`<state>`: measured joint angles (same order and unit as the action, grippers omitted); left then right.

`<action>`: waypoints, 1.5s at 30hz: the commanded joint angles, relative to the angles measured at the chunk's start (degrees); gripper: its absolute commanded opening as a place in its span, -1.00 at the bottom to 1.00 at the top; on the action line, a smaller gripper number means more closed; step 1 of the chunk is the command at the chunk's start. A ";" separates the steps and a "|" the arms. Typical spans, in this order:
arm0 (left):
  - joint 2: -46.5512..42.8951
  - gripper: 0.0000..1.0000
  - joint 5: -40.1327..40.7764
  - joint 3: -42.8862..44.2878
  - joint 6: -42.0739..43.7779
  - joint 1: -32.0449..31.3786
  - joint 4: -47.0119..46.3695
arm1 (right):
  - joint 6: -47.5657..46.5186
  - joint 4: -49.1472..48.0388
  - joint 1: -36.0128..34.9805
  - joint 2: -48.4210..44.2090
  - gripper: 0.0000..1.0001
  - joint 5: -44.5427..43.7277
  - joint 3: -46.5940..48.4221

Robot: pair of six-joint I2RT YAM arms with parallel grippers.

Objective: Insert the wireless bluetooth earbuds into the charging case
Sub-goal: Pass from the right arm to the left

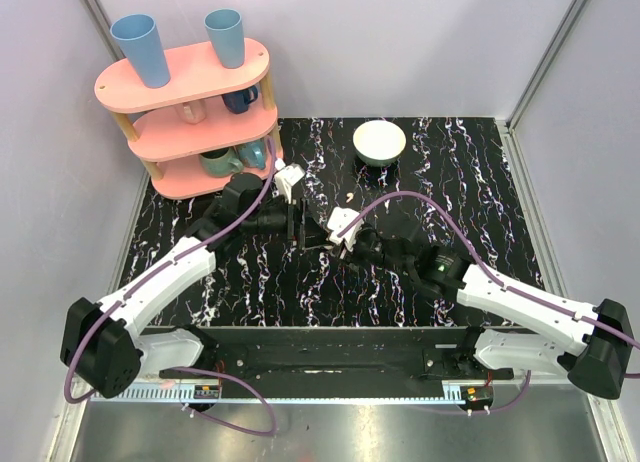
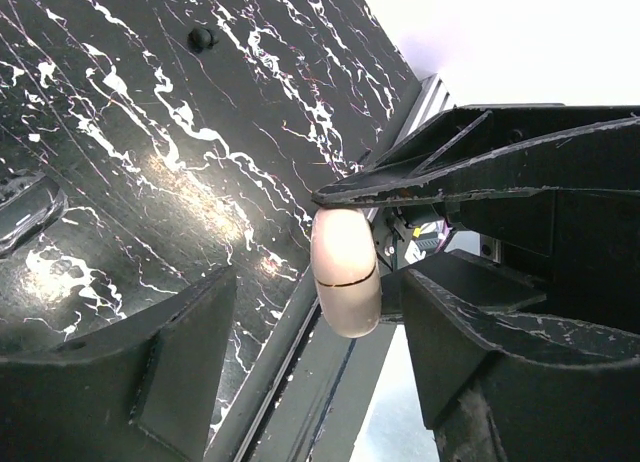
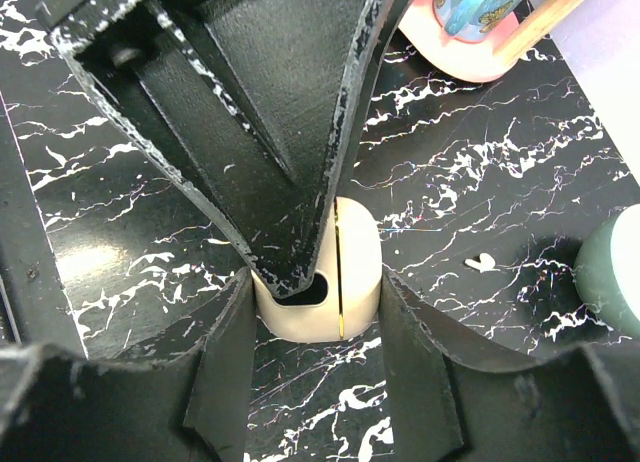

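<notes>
Your right gripper (image 3: 315, 312) grips the case (image 3: 355, 272); your left gripper (image 2: 318, 292) stands part-open, the case between its jaws.

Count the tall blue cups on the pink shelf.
2. Both stand upright on the top tier of the pink shelf: one cup at the left end, the other cup right of the middle. None looks hidden.

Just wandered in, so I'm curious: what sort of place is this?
Probably a robotics test booth: plain walls box in a marbled table, a left arm and right arm are bolted on, and a pink shelf holds cups.
</notes>
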<state>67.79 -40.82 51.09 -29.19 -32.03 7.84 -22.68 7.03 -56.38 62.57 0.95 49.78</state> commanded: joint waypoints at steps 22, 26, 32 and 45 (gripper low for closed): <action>0.68 0.13 -3.13 2.88 0.98 -2.77 -2.03 | -0.35 -5.44 -0.84 -2.45 -1.00 -3.68 -2.32; 1.03 0.03 -3.04 2.96 1.15 -2.77 -1.86 | -0.17 -5.62 -0.92 -2.27 -1.00 -3.50 -2.32; 1.38 -0.10 -2.69 3.84 1.85 -2.86 -0.37 | -0.09 -5.80 -0.84 -2.10 -1.00 -3.50 -2.49; 1.56 -0.63 -2.51 4.72 3.09 -3.12 -0.01 | -0.79 -6.24 -0.92 -2.97 -0.95 -1.48 -3.02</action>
<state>69.49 -41.67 52.93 -27.46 -34.46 9.50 -22.74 4.10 -56.75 61.36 -1.39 46.98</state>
